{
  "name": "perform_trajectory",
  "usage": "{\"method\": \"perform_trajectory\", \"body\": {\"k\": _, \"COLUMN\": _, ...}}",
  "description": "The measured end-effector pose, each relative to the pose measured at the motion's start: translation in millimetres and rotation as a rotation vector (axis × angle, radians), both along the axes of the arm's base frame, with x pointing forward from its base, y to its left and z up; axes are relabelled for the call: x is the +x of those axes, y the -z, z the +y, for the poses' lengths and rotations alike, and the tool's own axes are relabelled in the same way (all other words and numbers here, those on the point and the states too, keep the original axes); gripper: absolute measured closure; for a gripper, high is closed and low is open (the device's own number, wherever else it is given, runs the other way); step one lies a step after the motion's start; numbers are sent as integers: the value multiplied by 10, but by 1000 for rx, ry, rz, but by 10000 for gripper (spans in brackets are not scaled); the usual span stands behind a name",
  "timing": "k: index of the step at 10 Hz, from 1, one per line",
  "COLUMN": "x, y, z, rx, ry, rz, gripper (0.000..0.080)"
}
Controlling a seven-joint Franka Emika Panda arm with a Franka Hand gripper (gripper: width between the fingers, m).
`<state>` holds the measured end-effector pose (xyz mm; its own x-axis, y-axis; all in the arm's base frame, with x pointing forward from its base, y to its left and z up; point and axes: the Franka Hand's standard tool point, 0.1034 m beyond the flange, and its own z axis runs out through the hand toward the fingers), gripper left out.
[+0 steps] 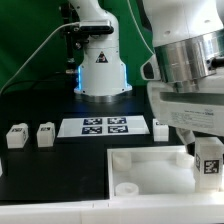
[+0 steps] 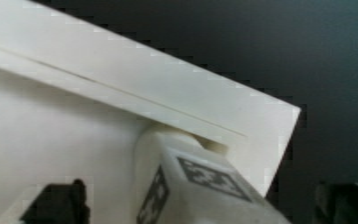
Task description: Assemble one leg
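One leg [image 1: 208,160], a chunky white post with a black-and-white tag, stands at the corner of the wide white plate [image 1: 140,168] on the exterior view's right. My gripper [image 1: 207,148] hangs right over it. In the wrist view the leg [image 2: 202,185] sits between my fingers [image 2: 55,200], which stand wide apart with gaps on both sides, so my gripper [image 2: 199,208] is open around it. The plate [image 2: 87,120] fills much of that view. Two more legs [image 1: 15,135] [image 1: 45,133] lie at the exterior view's left and another one [image 1: 160,128] beside the marker board.
The marker board [image 1: 105,126] lies flat at mid-table. The robot's base [image 1: 100,65] stands behind it. The plate has a round hole [image 1: 128,188] near its front edge. The table is black.
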<state>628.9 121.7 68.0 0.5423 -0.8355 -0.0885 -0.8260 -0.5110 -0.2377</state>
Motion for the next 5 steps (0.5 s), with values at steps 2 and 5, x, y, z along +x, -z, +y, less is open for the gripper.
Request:
{"method": "perform_trajectory", "body": {"k": 2, "x": -5, "y": 12, "z": -3, "rx": -24, "ry": -146, "rz": -29, "gripper": 151}}
{"method": "perform_trajectory", "body": {"k": 5, "x": 24, "y": -45, "z": 68, "rx": -163, "ry": -620, "rz": -65, "gripper": 151}}
